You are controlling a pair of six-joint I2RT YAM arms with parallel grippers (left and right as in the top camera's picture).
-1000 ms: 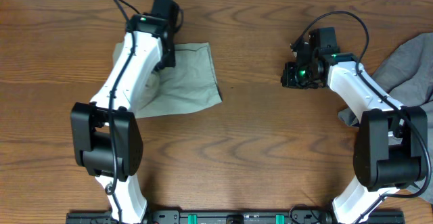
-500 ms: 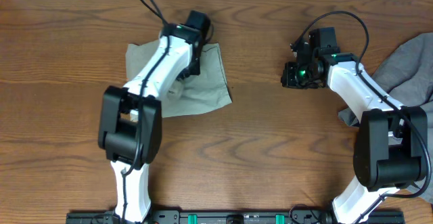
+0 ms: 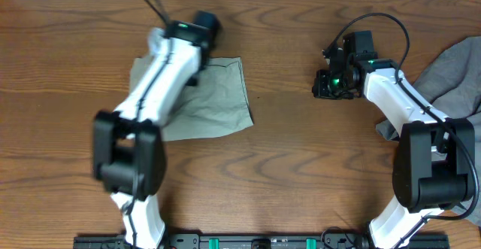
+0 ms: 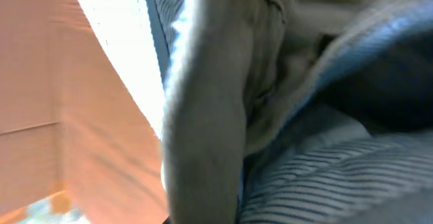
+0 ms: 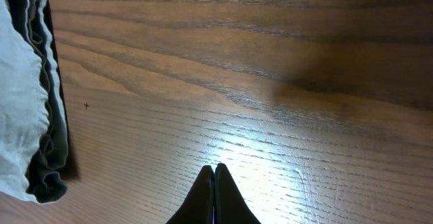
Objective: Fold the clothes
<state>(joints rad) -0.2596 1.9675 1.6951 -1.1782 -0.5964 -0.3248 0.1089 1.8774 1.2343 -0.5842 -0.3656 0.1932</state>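
Note:
The khaki-green shorts (image 3: 214,98) lie folded in a rough square on the wooden table (image 3: 285,159), left of centre. My left gripper (image 3: 194,67) is at their far edge, shut on the shorts, and the arm is blurred by motion. The left wrist view is filled with khaki fabric (image 4: 203,116) and striped pale lining (image 4: 325,176), which hide the fingers. The darker grey garment (image 3: 451,76) lies bunched at the right table edge. My right gripper (image 3: 325,85) hovers over bare wood at centre right, its fingers (image 5: 214,173) shut on nothing.
A pale folded cloth edge with dark folds (image 5: 30,116) shows at the left border of the right wrist view. Bare wood separates the shorts from the right gripper. The arm bases stand at the near table edge (image 3: 255,241).
My left arm swung right and then back left, dragging the shorts with it; the cloth now lies slightly shifted and flatter. The right arm has not moved.

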